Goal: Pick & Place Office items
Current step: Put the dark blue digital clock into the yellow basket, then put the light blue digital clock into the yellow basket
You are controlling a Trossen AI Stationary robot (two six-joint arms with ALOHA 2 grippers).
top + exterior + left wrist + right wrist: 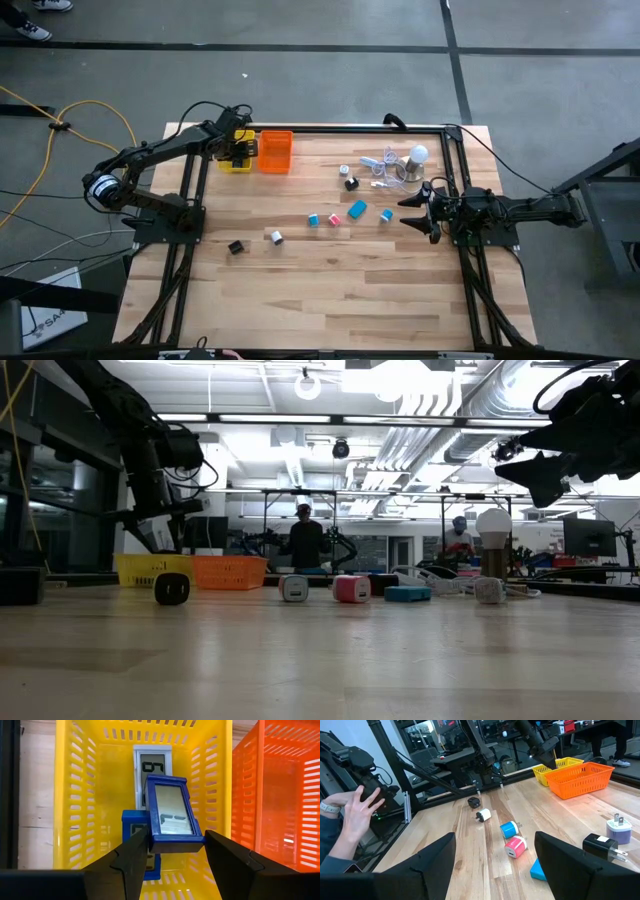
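Two pincers are at work over the wooden surface [330, 280]. The left pincer [172, 851] hangs above the yellow basket [80, 795] and pinches one dark-blue item with a grey display window [172, 815] between its two fingers; directly below it, on the basket floor, lie two more of the same kind, a white one [152, 767] whose window shows a mark that may be a digit, and a second dark-blue one [132, 827] partly hidden under the held piece. Just beside the yellow basket, on the side toward the right arm, stands one orange basket [275, 152], and nothing can be seen in it. The right pincer [418, 210] hovers above the surface near its own edge with its fingers spread wide and nothing between them. In front of it lie the loose items: one flat light-blue block [357, 209], one small light-blue plug [386, 215], one pink plug [334, 220], one blue plug [313, 219], then farther off one white plug [276, 237] and one black cube [236, 247]. Off to its side, near the round white light bulb [419, 154] and the coiled white cable [385, 166], sit one black plug [352, 184] and one pale lilac plug [345, 170]. No brand or lettering is readable on any piece. In the right wrist view a person's hand [360, 815] shows beyond the surface's edge.
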